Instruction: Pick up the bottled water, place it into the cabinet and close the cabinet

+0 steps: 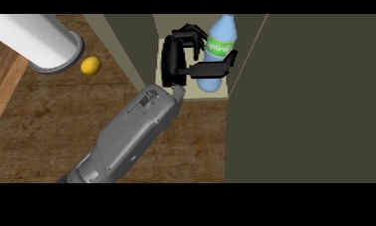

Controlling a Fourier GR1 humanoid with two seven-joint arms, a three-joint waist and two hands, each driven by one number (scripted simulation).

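The counter (51,120) left of the cabinet (308,95) shows matt brown wood grain. The cabinet panels are smooth, matt olive. Inside the cabinet, the bottled water (209,82) is translucent blue plastic with a glossy green label (219,46). The left hand (172,58) beside it looks matt black, possibly plastic.

white cylinder (37,41), lemon (90,65), wooden counter (58,115)

The bottled water (220,46) meets the view's upper edge at 12 o'clock, so its cap cannot be made out. Its label print is too small to read, and the left hand's (173,58) thumb hides part of its lower body. A white cylinder (37,41) is cut off at 10 o'clock, and the grey forearm (125,135) at 7 o'clock.
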